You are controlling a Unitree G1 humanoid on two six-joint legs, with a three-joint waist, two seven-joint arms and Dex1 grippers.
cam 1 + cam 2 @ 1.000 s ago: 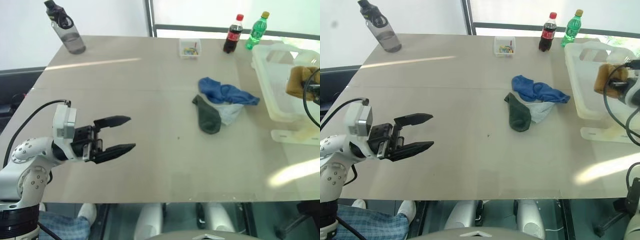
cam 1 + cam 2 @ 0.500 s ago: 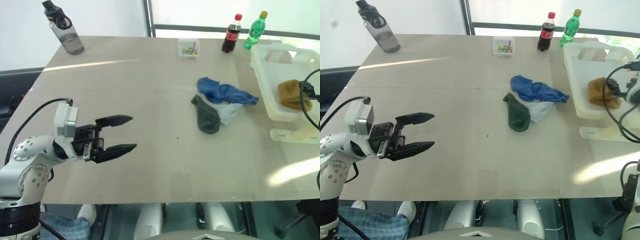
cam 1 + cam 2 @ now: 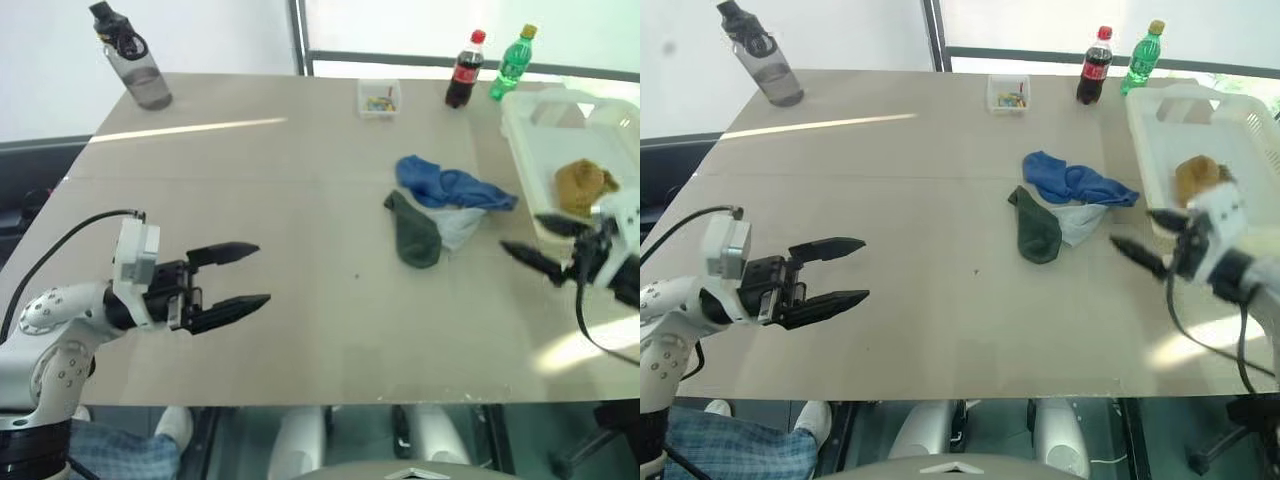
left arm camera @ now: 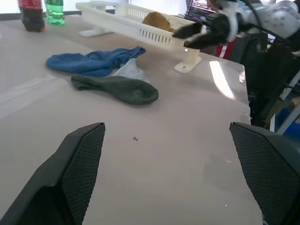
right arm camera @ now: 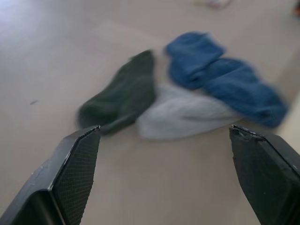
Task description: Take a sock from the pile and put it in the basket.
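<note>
The pile lies mid-table: a blue sock (image 3: 455, 187), a dark green sock (image 3: 415, 235) and a pale white sock (image 3: 462, 225) overlapping. The cream-white basket (image 3: 530, 130) stands at the right edge with a mustard sock (image 3: 583, 185) inside. My right gripper (image 3: 520, 232) hovers open just right of the pile, pointing at it; in the right wrist view the green sock (image 5: 119, 101) and blue sock (image 5: 220, 77) lie between its spread fingers, apart from them. My left gripper (image 3: 262, 273) hangs open over bare table at the left, far from the socks.
A grey water bottle (image 3: 135, 60) stands at the far left corner. A small clear box (image 3: 379, 97), a cola bottle (image 3: 462, 68) and a green bottle (image 3: 512, 62) line the far edge. A cream bracket (image 3: 585, 270) lies in front of the basket.
The right gripper opened and left the mustard sock in the basket, then swung down and left to beside the pile. The left arm stayed about where it was.
</note>
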